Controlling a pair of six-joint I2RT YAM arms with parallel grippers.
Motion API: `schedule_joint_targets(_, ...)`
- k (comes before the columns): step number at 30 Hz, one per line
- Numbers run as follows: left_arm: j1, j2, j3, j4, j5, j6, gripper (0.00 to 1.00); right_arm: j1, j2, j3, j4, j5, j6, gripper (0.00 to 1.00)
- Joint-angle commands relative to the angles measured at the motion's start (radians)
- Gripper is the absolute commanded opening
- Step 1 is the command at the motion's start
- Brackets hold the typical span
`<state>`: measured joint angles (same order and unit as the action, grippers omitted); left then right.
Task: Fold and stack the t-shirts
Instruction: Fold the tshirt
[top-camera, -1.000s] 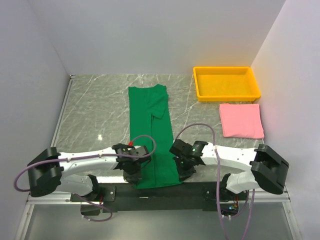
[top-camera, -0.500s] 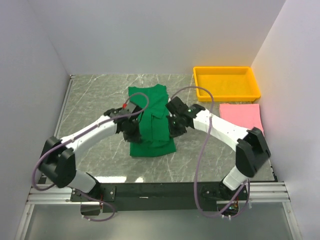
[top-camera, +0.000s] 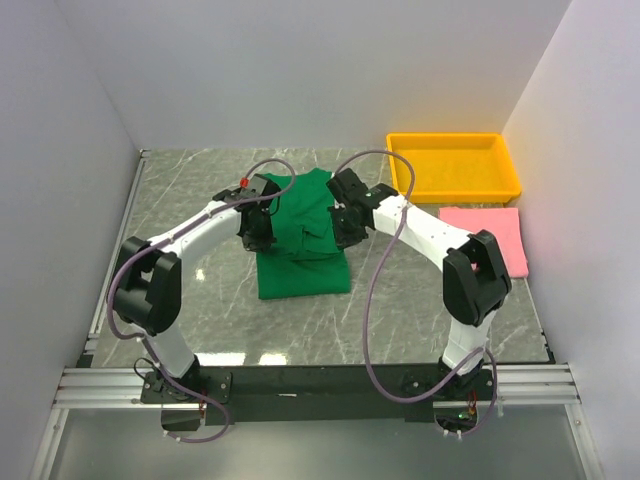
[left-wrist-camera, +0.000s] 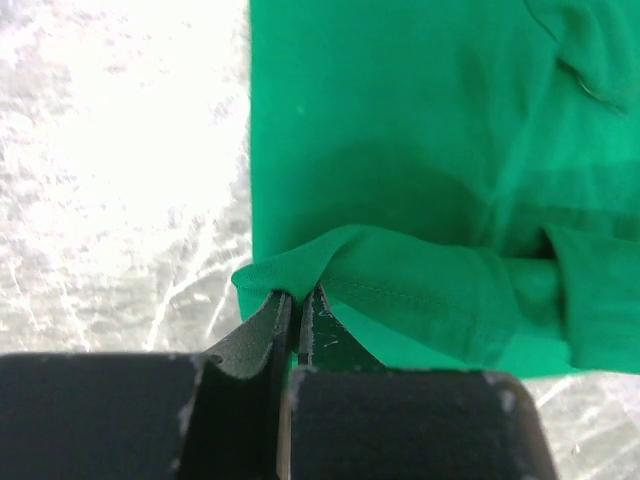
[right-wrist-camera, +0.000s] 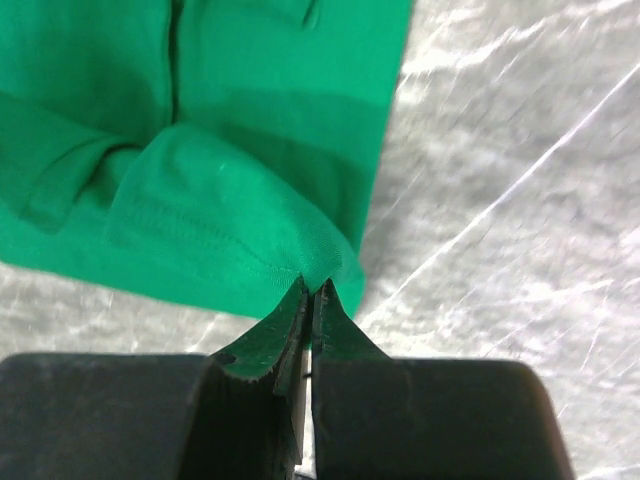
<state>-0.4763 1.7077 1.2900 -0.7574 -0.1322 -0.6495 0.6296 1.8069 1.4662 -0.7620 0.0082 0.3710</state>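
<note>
The dark green t-shirt (top-camera: 302, 240) lies mid-table, its bottom half doubled over toward the collar. My left gripper (top-camera: 256, 228) is shut on the hem's left corner (left-wrist-camera: 290, 275). My right gripper (top-camera: 342, 226) is shut on the hem's right corner (right-wrist-camera: 318, 262). Both hold the hem a little above the lower layer of the shirt. The pink t-shirt (top-camera: 500, 235) lies folded flat at the right, partly behind my right arm.
A yellow plastic tray (top-camera: 455, 167) stands at the back right, just beyond the pink shirt. White walls close the table on the left, back and right. Grey marble tabletop (top-camera: 190, 200) shows around the green shirt.
Both grippers have carried the green shirt's bottom hem from the near edge toward the back, folding the shirt over itself. The pink shirt has not moved.
</note>
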Motion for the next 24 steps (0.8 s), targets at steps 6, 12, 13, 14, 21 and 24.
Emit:
schedule_joint_targets(6, 0.039, 0.052, 0.014, 0.105, -0.041, 0.036, 0.01, -0.034, 0.084, 0.079, 0.073, 0.013, -0.049, 0.0)
schedule_joint_targets(12, 0.047, 0.09, -0.001, 0.184, -0.056, 0.045, 0.01, -0.056, 0.138, 0.072, 0.113, 0.007, -0.046, 0.0)
schedule_joint_targets(13, 0.05, 0.095, -0.001, 0.197, -0.06, 0.042, 0.01, -0.057, 0.143, 0.071, 0.118, 0.007, -0.04, 0.0)
schedule_joint_targets(14, 0.051, 0.105, -0.003, 0.204, -0.06, 0.039, 0.01, -0.06, 0.146, 0.066, 0.125, 0.006, -0.038, 0.0)
schedule_joint_targets(21, 0.054, 0.109, -0.02, 0.234, -0.093, 0.022, 0.01, -0.073, 0.155, 0.043, 0.178, 0.007, -0.029, 0.0)
schedule_joint_targets(24, 0.057, 0.107, -0.027, 0.25, -0.103, 0.017, 0.01, -0.074, 0.157, 0.036, 0.197, 0.007, -0.024, 0.0)
